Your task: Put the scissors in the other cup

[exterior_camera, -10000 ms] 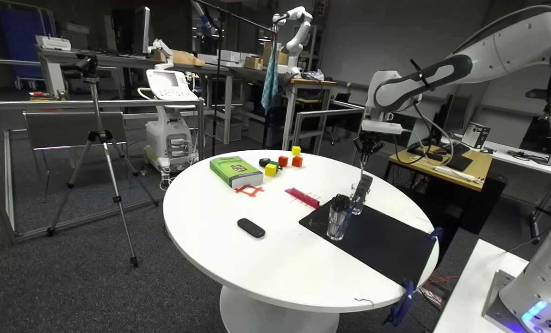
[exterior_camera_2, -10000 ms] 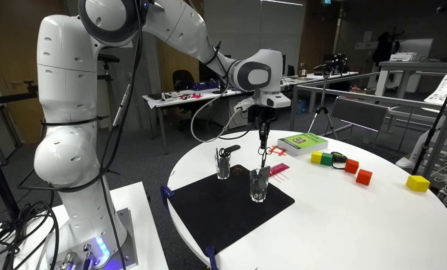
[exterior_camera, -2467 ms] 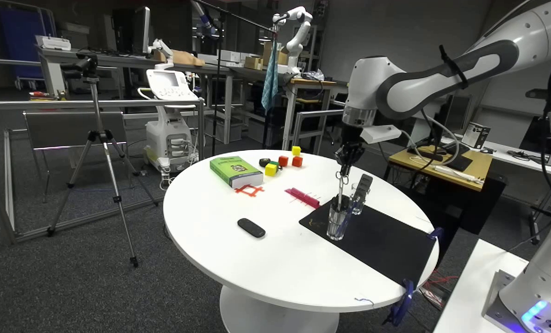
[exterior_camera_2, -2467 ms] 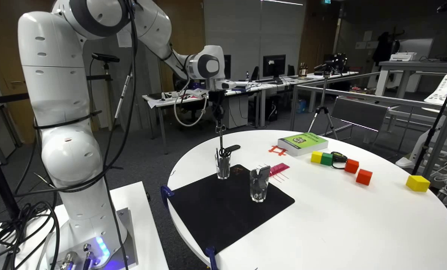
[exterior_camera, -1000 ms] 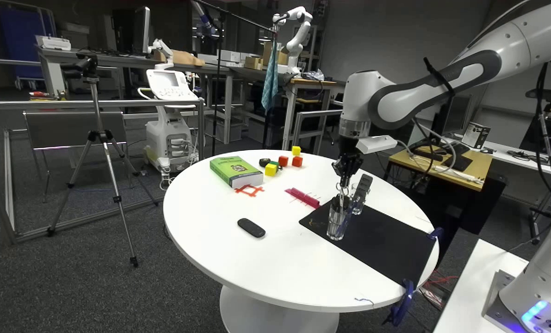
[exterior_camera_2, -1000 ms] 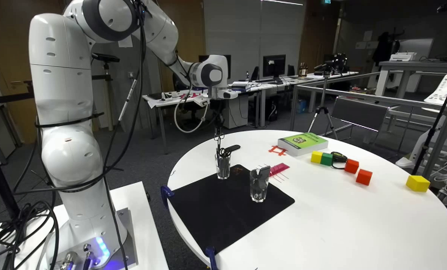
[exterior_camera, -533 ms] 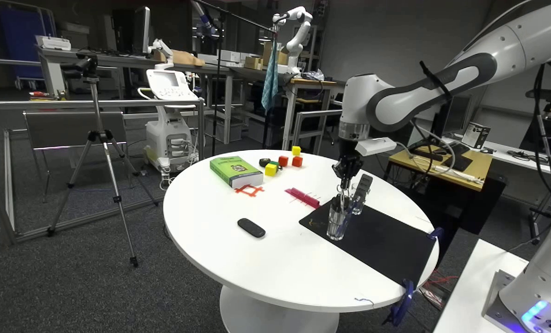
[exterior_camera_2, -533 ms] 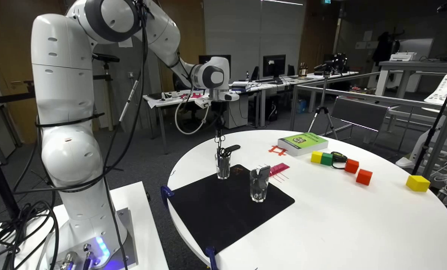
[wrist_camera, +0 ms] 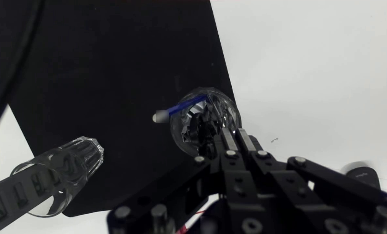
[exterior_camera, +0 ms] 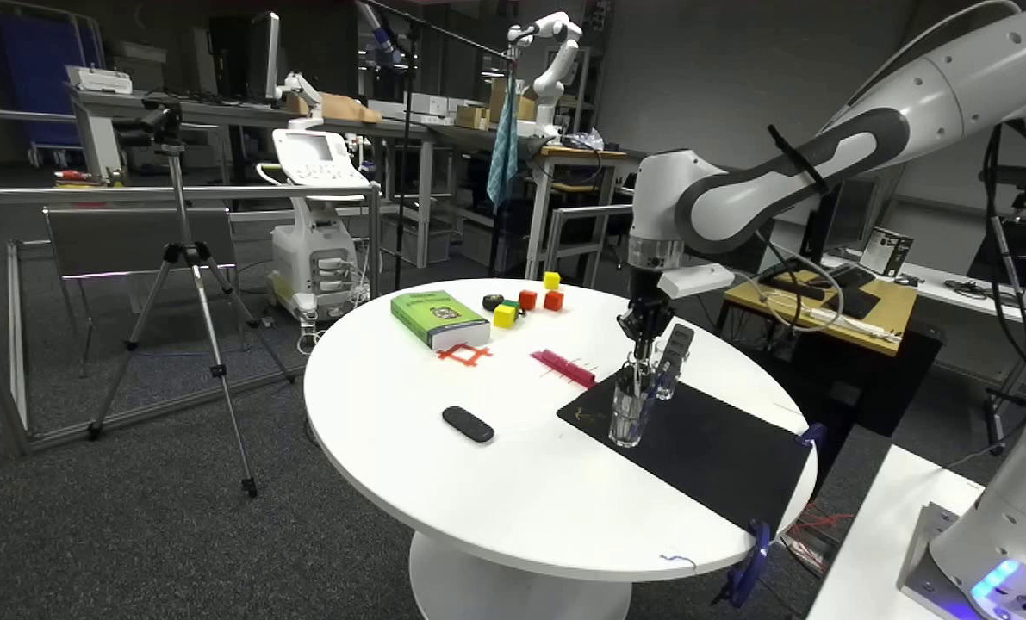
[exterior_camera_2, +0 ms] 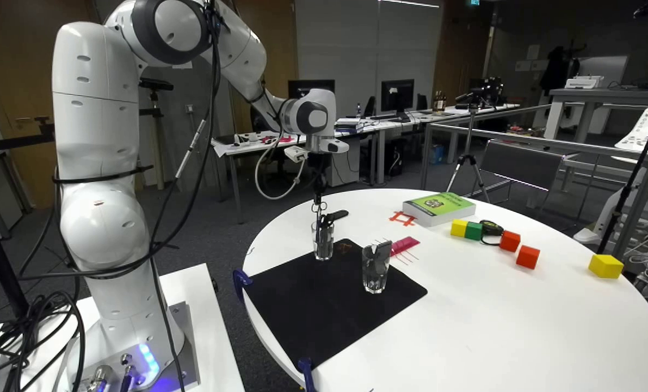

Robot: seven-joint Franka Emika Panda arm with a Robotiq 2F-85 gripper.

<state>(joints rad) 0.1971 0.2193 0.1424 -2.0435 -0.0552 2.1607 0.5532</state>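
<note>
Btwn gripper jaws: scissors w/ blades dwn in glass.

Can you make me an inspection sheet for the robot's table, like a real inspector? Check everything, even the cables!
Surface: round white table; black mat on it, blue clamps at the mat's edge.
Job's things: scissors nearly upright, blades seemingly inside the pen cup with the blue pen; second cup holds a grey slab.
Clutter: green book, coloured cubes, pink strip, black oblong thing.
Pincer: appears shut on the scissors' handles.
Cables: black cables run along the arm.
Surroundings: tripod and second robot arm beyond the table.
</note>
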